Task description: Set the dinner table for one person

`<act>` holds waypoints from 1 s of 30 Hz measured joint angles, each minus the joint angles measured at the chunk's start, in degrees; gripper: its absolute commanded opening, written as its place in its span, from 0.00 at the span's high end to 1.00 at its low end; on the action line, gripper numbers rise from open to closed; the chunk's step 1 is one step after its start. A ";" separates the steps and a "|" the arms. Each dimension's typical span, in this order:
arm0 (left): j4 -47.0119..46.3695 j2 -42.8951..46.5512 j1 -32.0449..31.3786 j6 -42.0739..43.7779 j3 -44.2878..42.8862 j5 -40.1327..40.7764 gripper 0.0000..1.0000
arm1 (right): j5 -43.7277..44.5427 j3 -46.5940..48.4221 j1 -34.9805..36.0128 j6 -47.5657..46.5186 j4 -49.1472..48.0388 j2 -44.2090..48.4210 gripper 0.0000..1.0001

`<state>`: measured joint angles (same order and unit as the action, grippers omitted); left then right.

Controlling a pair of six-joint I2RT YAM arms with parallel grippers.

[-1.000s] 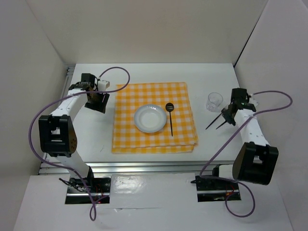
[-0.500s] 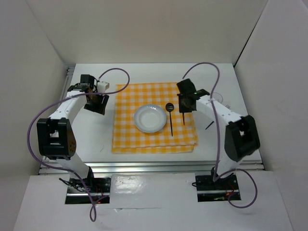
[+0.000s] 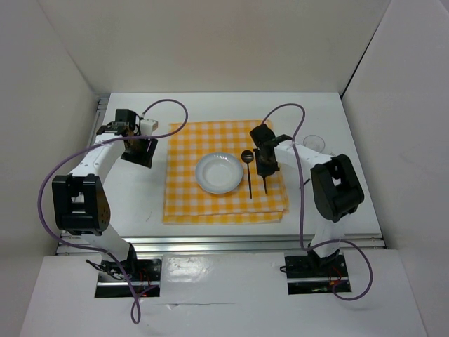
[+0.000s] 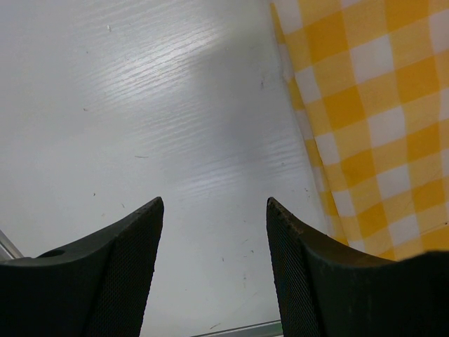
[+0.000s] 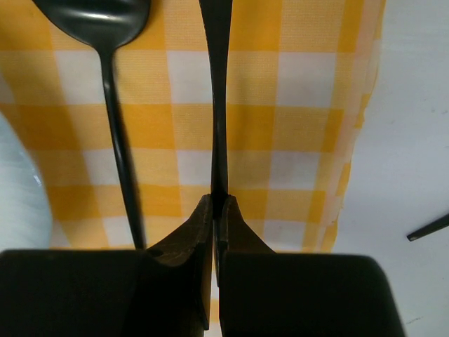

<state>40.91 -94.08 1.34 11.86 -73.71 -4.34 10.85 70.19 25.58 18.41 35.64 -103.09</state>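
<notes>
A yellow-and-white checked cloth [image 3: 224, 203] lies on the white dinner table [image 3: 210, 105]. On the cloth are a white plate [image 3: 219, 173] and a black spoon [image 3: 248, 172] to its right. My right gripper [image 3: 265, 170] is shut on a thin black utensil [image 3: 266, 188], held low over the cloth, parallel to the spoon on its left. In the right wrist view the fingers [image 5: 200, 232] pinch the utensil [image 5: 218, 105] beside the spoon [image 5: 119, 154]. My left gripper [image 3: 140, 153] is open and empty over bare table [image 4: 175, 105], left of the cloth [image 4: 379, 105].
A clear glass [image 3: 313, 142] stands on the table right of the cloth. Another black utensil [image 3: 303, 184] lies on the table under the right arm; it also shows in the right wrist view [image 5: 428, 228]. Aluminium rails [image 3: 224, 242] run along the near and left edges.
My right arm carried the black utensil from the table's right side near the glass across to the cloth, then down beside the spoon. The left arm has not moved.
</notes>
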 measured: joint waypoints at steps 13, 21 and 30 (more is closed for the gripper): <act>0.00 0.00 0.50 0.00 0.00 0.00 0.33 | -0.61 -0.20 -0.33 0.17 -0.55 -4.20 1.00; 0.00 0.00 0.50 0.02 0.00 0.00 0.33 | -1.09 0.28 -0.33 2.10 -0.17 -4.44 0.73; 0.00 0.00 0.50 0.02 0.00 0.00 0.33 | -1.70 4.48 -2.89 6.32 2.58 -3.91 0.60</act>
<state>40.91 -94.08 1.85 11.88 -73.71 -4.34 9.15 74.67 22.70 24.73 38.22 -107.00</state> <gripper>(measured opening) 0.671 0.383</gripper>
